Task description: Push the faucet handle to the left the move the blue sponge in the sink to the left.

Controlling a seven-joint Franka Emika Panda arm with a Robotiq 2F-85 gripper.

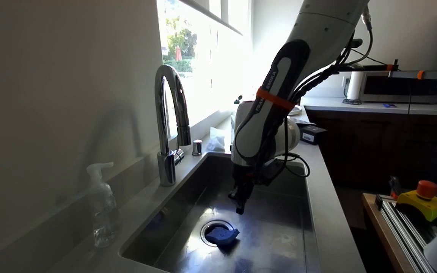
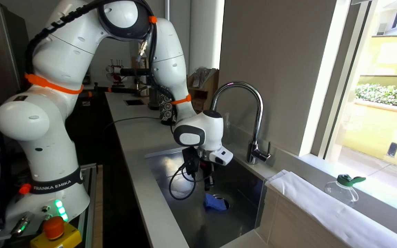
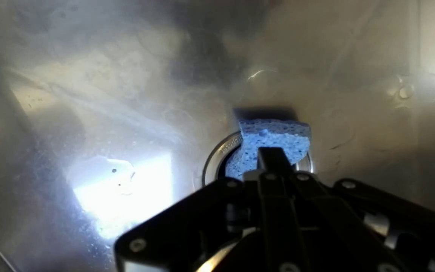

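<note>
The long, deep sink (image 1: 279,235) is made of grey steel with a dull shine, and in the wrist view its floor has a bright white patch of light and little wet spots. The small blue sponge (image 3: 276,138), full of tiny holes, lies partly over the hole of the round metal drain ring (image 3: 210,170) and sticks out past its edge. The white robot arm (image 1: 279,83) reaches down into the sink, and its black gripper (image 3: 274,160) hangs above the sponge. The fingers are closed up together and hold nothing; in an exterior view a gap shows between the fingertips (image 1: 240,209) and the sponge. The tall, shiny metal faucet (image 1: 161,121) stands upright on the pale, flat counter (image 1: 332,212) beside the sink, bent at the top like a cane, with a small metal handle (image 2: 269,148) low down. On that counter is a clear pump bottle (image 1: 104,216) with a white top. Bright light comes through a big window (image 1: 222,68). In an exterior view, a wide, dark-fronted microwave (image 1: 400,89) sits on a far counter (image 1: 326,104); in an exterior view, a white sheet (image 2: 326,206) lies near a clear bottle with a green cap (image 2: 343,189).
</note>
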